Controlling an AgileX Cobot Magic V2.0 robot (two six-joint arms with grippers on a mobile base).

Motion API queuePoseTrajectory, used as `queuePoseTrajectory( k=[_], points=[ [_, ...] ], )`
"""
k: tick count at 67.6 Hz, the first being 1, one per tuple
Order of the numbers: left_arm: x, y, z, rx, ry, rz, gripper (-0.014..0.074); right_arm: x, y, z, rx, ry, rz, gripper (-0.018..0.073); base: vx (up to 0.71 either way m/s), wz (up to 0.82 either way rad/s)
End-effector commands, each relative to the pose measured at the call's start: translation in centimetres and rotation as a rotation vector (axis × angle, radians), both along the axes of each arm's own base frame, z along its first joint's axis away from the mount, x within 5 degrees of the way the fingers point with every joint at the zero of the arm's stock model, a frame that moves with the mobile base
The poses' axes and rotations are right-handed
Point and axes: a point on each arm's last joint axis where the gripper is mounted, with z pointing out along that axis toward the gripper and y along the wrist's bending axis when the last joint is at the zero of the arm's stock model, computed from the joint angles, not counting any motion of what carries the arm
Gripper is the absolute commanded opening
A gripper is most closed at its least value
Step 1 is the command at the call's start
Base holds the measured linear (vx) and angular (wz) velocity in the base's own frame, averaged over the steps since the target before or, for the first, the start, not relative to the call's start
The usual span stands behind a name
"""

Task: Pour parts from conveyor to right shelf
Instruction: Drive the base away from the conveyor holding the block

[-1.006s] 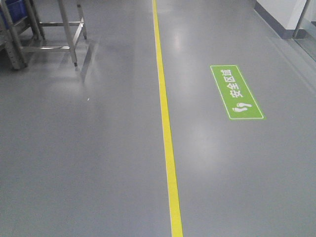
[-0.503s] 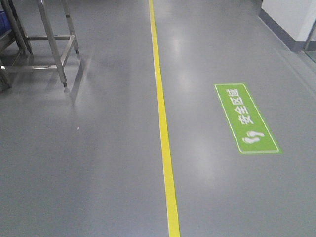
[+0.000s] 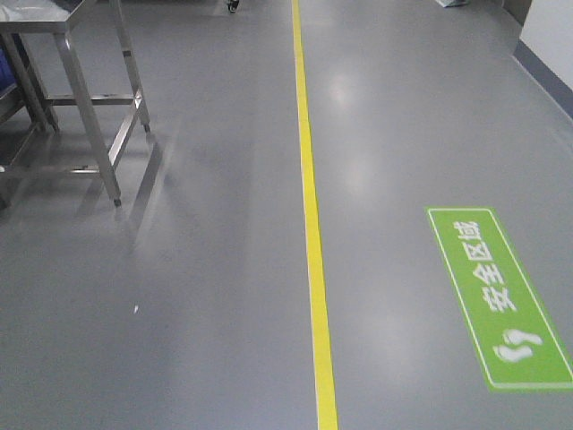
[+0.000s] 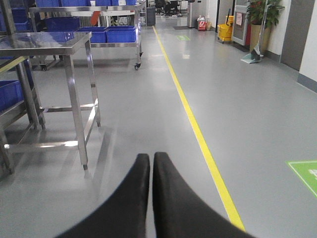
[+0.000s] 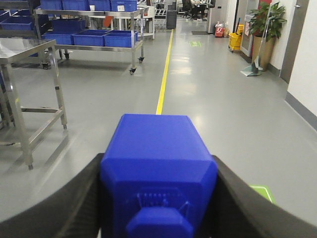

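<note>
A: The right gripper (image 5: 158,198): how is it set?
B: It is clamped on the blue block (image 5: 157,153), which is held between its black fingers (image 5: 64,208) above the grey floor (image 5: 237,109).
A: And the left gripper (image 4: 151,158)?
B: It is pressed together, with nothing held. A steel table (image 4: 49,42) is seen far left, a yellow line (image 4: 198,129) to the right.

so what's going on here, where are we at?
The robot is out on the open floor beside the yellow line. Its right hand is shut on the blue part, carried out in front. The left hand is shut and empty. A steel table stands to the left, and a wheeled rack with blue bins is further down the aisle. The conveyor is not in view, and the part has not reached any shelf yet.
</note>
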Motion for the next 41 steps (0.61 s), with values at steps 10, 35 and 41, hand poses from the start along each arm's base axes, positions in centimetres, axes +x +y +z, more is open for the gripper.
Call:
queuePoseTrajectory(
  k=[10,35,41],
  points=[
    [-0.06,-0.05,1.31,-0.010,-0.094,-0.007,-0.0006,-0.03,-0.11,1.48,-0.008,-0.094,-0.014,-0.0009,0.83,0.05],
    [-0.06,-0.05,1.30,-0.010,-0.093,-0.007,-0.0006,-0.03,-0.10,1.48,-0.007,-0.094,-0.014,-0.0009,0.87,-0.04],
    [-0.06,-0.05,1.30,-0.010,-0.093,-0.007,-0.0006,-0.03,-0.10,1.49,-0.007,-0.095,-0.014,-0.0009,0.87,-0.06]
  ],
)
